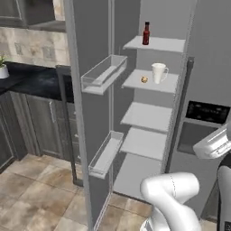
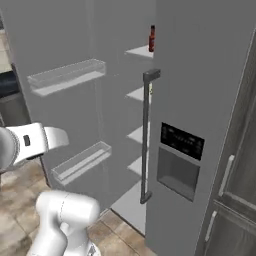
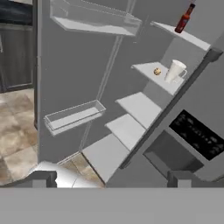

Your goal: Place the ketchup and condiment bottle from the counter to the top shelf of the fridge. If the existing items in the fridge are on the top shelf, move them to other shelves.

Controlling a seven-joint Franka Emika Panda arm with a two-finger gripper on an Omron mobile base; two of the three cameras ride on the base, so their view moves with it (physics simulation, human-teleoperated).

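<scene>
The fridge stands open. A dark red bottle (image 1: 145,34) (image 2: 152,39) (image 3: 184,19) with a black cap stands upright on the top shelf (image 1: 164,44) (image 3: 194,40); I cannot tell whether it is the ketchup or the condiment bottle. One shelf lower sit a white mug (image 1: 158,72) (image 3: 175,71) and a small round tan item (image 1: 144,79) (image 3: 157,71). In the hand view my gripper (image 3: 113,178) is open with nothing between its fingertips (image 3: 41,178). It hangs low in front of the fridge, well back from the shelves.
The open left door carries an upper bin (image 1: 103,74) and a lower bin (image 1: 106,153). The shut right door (image 1: 203,122) has a dispenser panel and a long handle (image 2: 146,135). A dark counter (image 1: 31,81) with a potted plant (image 1: 3,70) lies to the left. The lower shelves (image 1: 146,116) are bare.
</scene>
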